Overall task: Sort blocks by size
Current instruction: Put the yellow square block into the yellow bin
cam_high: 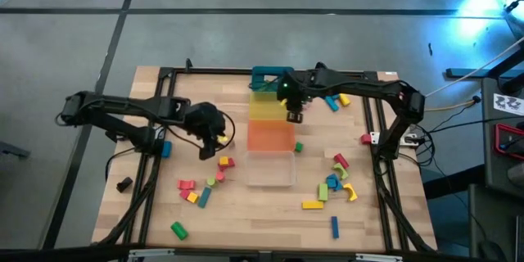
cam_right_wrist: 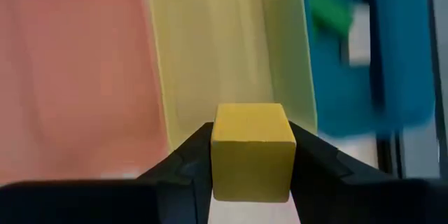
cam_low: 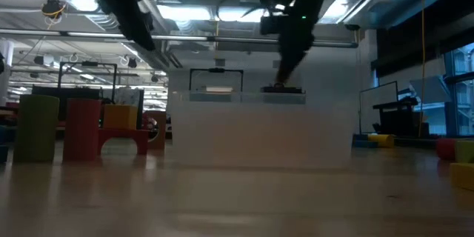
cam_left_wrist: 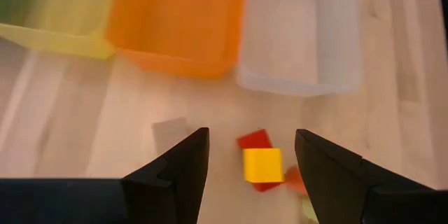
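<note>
My right gripper [cam_high: 293,115] hangs over the row of bins, above the yellow bin [cam_right_wrist: 224,49], and is shut on a yellow cube [cam_right_wrist: 252,150]. My left gripper [cam_left_wrist: 252,143] stands open above the table, left of the orange bin [cam_left_wrist: 178,21]. Below it and between its fingers a small yellow cube [cam_left_wrist: 262,164] lies on a red block [cam_left_wrist: 253,140], untouched. More blocks lie on the wood in a left cluster [cam_high: 205,190] and a right cluster [cam_high: 336,182]. In the low view a green cylinder [cam_low: 37,128] and a red arch [cam_low: 100,129] stand at the left. My right gripper pinches the yellow cube by two opposite side faces [cam_right_wrist: 218,161] between its two fingers. The fingers slant down from above. The cube is lifted clear, level, over the yellow bin.
Four bins stand in a row down the table's middle: teal [cam_high: 270,78], yellow [cam_high: 264,106], orange [cam_high: 270,137], clear [cam_high: 270,169]. Loose blocks include a green one [cam_high: 178,229], a blue bar [cam_high: 334,227], a yellow bar [cam_high: 313,205] and some at the far right [cam_high: 336,100].
</note>
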You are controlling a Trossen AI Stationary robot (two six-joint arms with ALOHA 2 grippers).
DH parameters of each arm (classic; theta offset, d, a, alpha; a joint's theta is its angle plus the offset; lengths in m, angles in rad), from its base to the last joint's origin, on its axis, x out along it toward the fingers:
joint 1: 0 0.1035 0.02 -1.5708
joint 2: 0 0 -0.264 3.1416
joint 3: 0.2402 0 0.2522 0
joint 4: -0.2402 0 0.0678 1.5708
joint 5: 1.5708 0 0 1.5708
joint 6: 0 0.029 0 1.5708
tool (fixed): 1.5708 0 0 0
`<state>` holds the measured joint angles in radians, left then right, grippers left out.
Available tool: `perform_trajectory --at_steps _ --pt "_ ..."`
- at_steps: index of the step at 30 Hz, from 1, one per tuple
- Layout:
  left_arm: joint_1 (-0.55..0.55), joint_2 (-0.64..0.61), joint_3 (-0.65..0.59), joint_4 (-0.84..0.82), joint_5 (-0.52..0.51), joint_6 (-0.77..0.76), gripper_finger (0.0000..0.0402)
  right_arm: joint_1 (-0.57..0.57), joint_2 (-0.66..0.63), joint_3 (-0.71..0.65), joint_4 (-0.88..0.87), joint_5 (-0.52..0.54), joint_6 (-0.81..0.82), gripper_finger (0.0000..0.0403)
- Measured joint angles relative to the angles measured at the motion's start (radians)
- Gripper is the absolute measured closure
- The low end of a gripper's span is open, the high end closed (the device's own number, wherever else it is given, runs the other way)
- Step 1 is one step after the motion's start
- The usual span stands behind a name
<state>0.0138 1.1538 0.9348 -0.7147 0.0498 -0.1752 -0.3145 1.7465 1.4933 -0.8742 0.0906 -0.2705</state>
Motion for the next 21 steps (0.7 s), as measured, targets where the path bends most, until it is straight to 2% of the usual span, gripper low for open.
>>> perform_trajectory --at_steps 5,12,21 --pt "-0.068 0.0 0.0 -0.002 -0.008 -0.109 0.0205 0.0 0.035 0.0 0.115 -0.016 -0.02 0.0236" --pt "-0.164 0.007 -0.031 0.006 -0.045 -0.107 0.0205 0.0 0.087 0.0 0.14 -0.013 -0.021 0.0194" --pt "-0.212 0.009 -0.106 0.069 -0.159 -0.116 0.0205 0.0 0.092 -0.001 0.133 -0.003 -0.022 0.019"
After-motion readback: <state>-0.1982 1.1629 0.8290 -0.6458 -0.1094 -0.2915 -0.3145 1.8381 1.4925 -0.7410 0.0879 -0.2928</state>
